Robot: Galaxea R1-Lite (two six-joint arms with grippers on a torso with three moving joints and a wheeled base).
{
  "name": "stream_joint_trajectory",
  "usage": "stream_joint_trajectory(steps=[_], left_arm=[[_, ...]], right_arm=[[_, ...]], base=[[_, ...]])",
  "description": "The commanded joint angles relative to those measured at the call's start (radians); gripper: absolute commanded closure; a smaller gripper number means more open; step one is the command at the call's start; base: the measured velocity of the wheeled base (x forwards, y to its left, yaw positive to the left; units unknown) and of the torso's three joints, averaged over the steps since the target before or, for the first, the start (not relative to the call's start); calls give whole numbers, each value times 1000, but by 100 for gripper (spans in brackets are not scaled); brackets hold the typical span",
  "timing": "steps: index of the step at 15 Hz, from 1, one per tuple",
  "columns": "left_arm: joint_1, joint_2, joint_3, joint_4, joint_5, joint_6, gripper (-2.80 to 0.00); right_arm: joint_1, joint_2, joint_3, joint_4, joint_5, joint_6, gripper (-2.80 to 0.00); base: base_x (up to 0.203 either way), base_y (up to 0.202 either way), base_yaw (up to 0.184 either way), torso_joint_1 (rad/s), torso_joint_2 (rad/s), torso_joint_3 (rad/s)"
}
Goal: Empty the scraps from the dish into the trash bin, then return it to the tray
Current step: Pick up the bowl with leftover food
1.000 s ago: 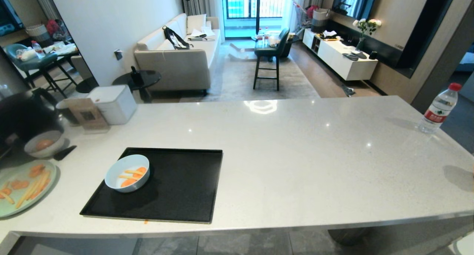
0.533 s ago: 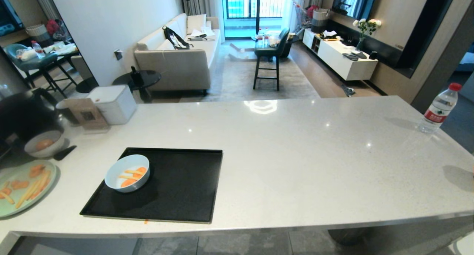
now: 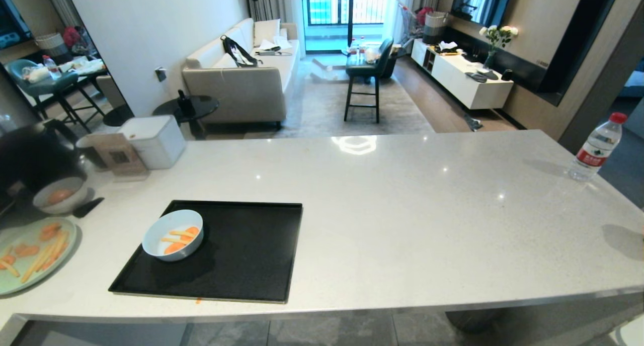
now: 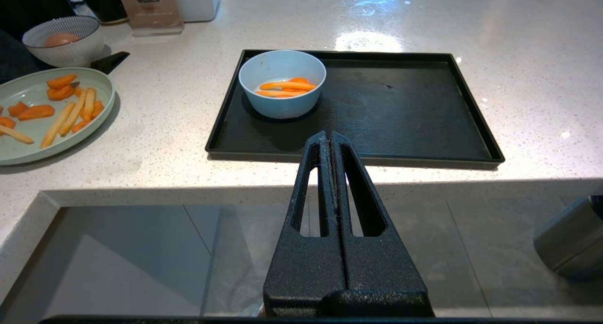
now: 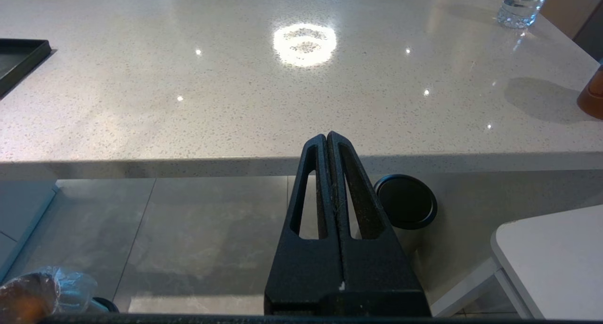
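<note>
The dish [image 3: 172, 234] [image 4: 281, 84], a small pale bowl, stands in the far-left corner of the black tray [image 3: 241, 255] [image 4: 400, 107] on the counter. The scraps [image 3: 178, 239] [image 4: 282, 86], orange slices and pale sticks, lie inside it. My left gripper [image 4: 330, 134] hangs shut and empty above the counter's height, pointing at the tray. My right gripper [image 5: 326, 135] is also shut and empty, above the counter's height further right. Neither arm shows in the head view. On the floor, a corner of the trash bin [image 5: 42, 291] shows with its crinkled clear liner.
A pale-green plate [image 3: 30, 255] [image 4: 47, 112] of similar pieces and a greyish bowl [image 3: 59, 195] sit left of the tray. A water bottle [image 3: 596, 147] stands at the far right. A dark-grey bin with a black top [image 5: 406, 201] stands under the counter.
</note>
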State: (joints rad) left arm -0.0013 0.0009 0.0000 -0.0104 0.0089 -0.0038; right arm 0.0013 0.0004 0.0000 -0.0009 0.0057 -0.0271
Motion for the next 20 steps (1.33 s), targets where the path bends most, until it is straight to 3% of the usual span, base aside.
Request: stream_joint_trajectory(steps=[1,3,6,8,11,16,20], left_arm=[[0,1,-2,3,0,-13,0],[0,7,-15,31,-3,-17,0],[-2,95,-173,136,2,-15,0],[-15,251,-319,223,5,-15,0],[-23,531,-529,262,8,-12,0],[-33,1042,-851,278,18,95,0],[-36,1333,-1007,276,32,133,0]], right_arm=[[0,0,0,0,0,0,0],[0,0,0,-1,0,0,0],[0,0,0,1,0,0,0],[0,0,0,0,0,0,0],[0,0,0,-1,0,0,0],[0,0,0,-1,0,0,0],[0,0,0,-1,0,0,0]], base=[[0,0,0,0,0,0],[0,0,0,0,0,0],[0,0,0,0,0,0],[0,0,0,0,0,0],[0,0,0,0,0,0],[0,0,0,0,0,0],[0,0,0,0,0,0]])
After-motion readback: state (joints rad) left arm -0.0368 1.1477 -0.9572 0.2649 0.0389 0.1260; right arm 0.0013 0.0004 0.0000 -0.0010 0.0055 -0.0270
